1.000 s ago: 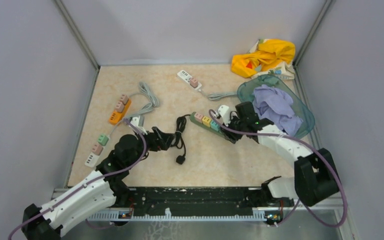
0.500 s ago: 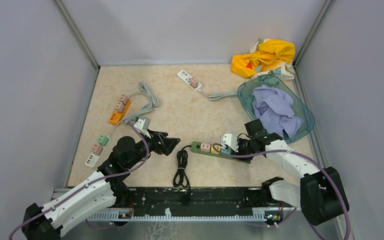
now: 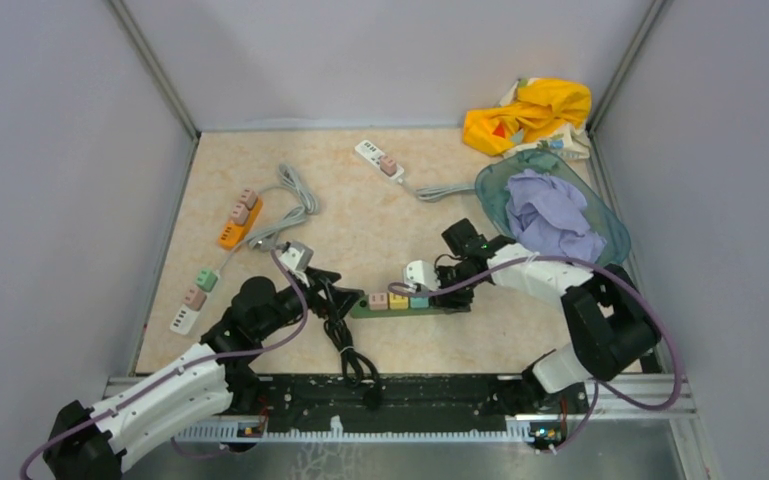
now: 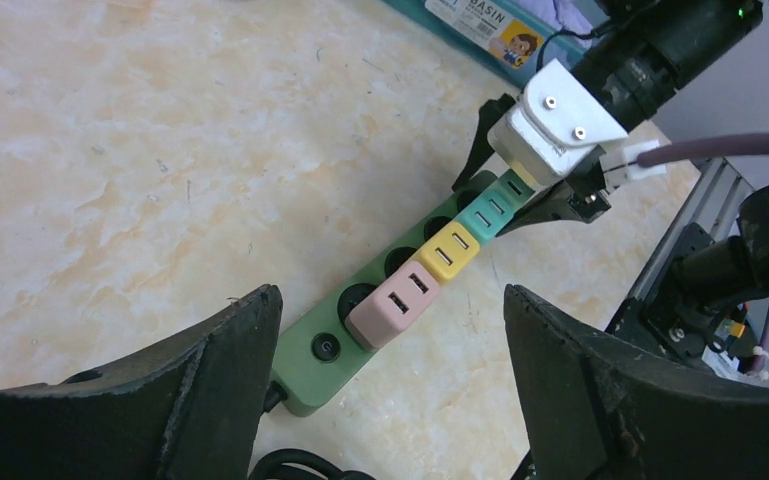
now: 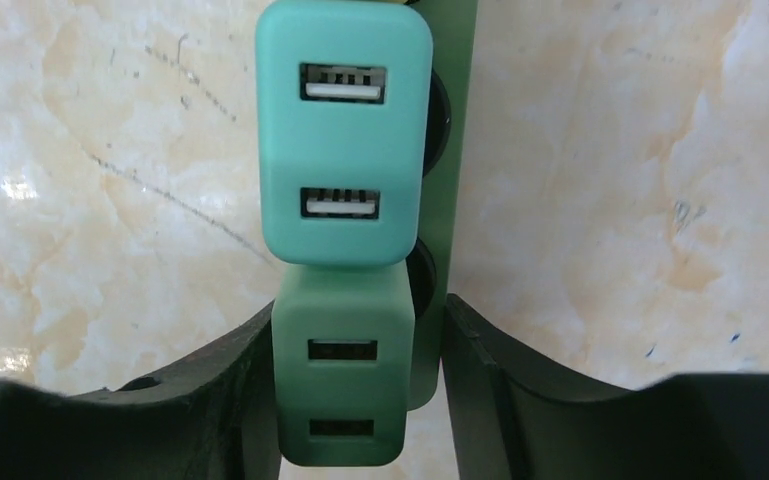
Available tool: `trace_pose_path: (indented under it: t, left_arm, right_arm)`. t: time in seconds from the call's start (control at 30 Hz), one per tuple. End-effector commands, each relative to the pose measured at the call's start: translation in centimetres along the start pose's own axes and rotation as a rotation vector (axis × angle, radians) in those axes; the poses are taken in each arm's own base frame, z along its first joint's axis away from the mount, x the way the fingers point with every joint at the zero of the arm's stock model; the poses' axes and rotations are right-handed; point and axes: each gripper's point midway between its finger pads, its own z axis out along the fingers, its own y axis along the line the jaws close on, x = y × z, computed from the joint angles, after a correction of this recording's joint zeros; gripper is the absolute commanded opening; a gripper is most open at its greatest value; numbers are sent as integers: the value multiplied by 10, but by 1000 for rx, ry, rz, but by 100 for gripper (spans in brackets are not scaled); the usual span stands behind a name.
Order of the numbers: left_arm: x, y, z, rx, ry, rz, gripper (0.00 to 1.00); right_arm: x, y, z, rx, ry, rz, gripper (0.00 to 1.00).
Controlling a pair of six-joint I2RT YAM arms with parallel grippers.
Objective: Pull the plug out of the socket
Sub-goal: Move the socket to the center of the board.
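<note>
Near the front edge of the table [image 3: 380, 210], the green strip [image 3: 360, 310] lies flat between the two arms. Its black cord [image 3: 345, 335] trails toward the arm bases.

1. Left claw [image 4: 392, 300]: the fingers stand wide apart and hold nothing. They straddle the switch end of the strip from above. Lower this claw and clamp the strip body beside the switch, short of the pink plug [image 4: 390, 310], so that no finger bears on a plug. A firm hold here is needed, since an unrestrained strip would probably rise with the plug.

2. Right claw [image 5: 360, 310]: it is clamped on the green plug [image 5: 343, 380], the last one at the far end of the strip. The left finger lies against the plug's side. It is hard to tell whether the right finger bears on the plug alone or also catches the strip's edge. The grip should bear on the plug faces only.

3. Pull: draw the green plug straight out along its pins, square to the strip face. Do not twist or rock it sideways. The teal plug [image 5: 345, 130] sits touching it, with the yellow plug [image 4: 447, 250] next in the row, so a tilted pull could lever against that neighbour.

4. Sequence: secure the strip first, then pull. Release neither claw until the pins are fully clear.
</note>
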Motion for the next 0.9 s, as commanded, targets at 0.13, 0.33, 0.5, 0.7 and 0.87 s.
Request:
trace_pose_path:
  t: [0.13, 0.33, 0.5, 0.7, 0.87]
  left_arm:
    - [3, -1, -5, 28, -25, 74, 88]
    - [-28, -25, -9, 124, -93, 127, 94]
    - [-41, -42, -7, 208, -92, 221, 97]
    - [-35, -70, 11, 405, -90, 290, 100]
    - [-9, -60, 36, 387, 122, 312, 100]
  right_arm:
    - [-52, -16, -25, -29, -144, -40, 86]
    - [-70, -6, -78, 3, -239, 10, 92]
    - [-111, 14, -111, -12, -437, 30, 96]
    - [-113, 10, -122, -9, -525, 92, 95]
    - [-116, 12, -134, 38, -585, 90, 95]
